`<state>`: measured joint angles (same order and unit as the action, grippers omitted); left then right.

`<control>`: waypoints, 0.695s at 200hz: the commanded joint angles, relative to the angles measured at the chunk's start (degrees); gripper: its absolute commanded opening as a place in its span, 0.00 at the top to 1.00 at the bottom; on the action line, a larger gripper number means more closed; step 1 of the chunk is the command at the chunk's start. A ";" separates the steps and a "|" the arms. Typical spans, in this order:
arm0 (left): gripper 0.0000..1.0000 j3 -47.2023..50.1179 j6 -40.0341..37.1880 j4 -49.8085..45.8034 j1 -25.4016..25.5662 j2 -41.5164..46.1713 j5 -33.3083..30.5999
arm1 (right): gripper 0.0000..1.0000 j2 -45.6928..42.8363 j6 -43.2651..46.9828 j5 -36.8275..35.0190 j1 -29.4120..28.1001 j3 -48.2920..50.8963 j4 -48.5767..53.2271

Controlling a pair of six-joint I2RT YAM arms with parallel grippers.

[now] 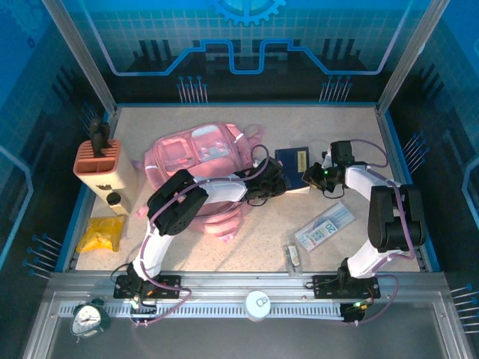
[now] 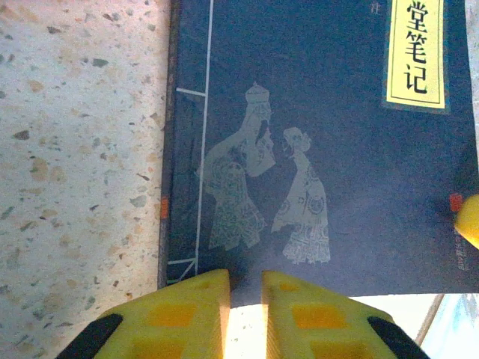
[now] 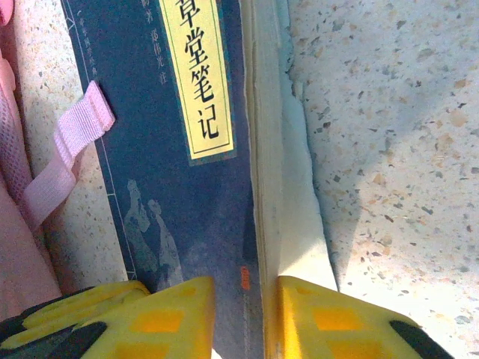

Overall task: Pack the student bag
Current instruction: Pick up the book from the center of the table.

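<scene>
Top view: the pink bag (image 1: 198,153) lies left of centre on the surface (image 1: 247,243), with a dark blue book (image 1: 293,166) at its right. My left gripper (image 2: 245,314) hovers at the book's lower edge, jaws nearly together. My right gripper (image 3: 245,318) straddles the page edge, jaws narrow. I cannot tell if it grips.

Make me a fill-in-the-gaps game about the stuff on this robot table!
1. The biggest thing on the table is a soft ___ backpack.
2. The dark blue book has a ___ label on its cover.
3. The orange-and-cream pen holder stands to the ___ of the backpack.
4. The right gripper straddles one edge of the ___.
Missing words: pink; yellow; left; book.
</scene>
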<state>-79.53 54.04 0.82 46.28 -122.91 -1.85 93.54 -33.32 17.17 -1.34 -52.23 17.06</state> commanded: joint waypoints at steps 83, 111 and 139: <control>0.68 -4.83 -4.20 -8.89 -0.21 1.72 -0.94 | 1.00 -4.53 -1.18 3.30 0.35 0.28 0.15; 0.53 -2.29 -5.35 -9.09 -0.74 9.21 -1.83 | 1.00 -8.65 -2.19 5.20 0.64 0.73 -0.37; 0.39 5.64 -4.96 -4.68 -1.48 19.67 -2.02 | 1.00 -12.99 -2.44 7.63 0.67 0.11 1.17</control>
<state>-78.41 49.95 -6.02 45.82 -114.17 -2.68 85.06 -34.81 20.93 -1.06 -51.75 17.15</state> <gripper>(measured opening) 0.569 0.057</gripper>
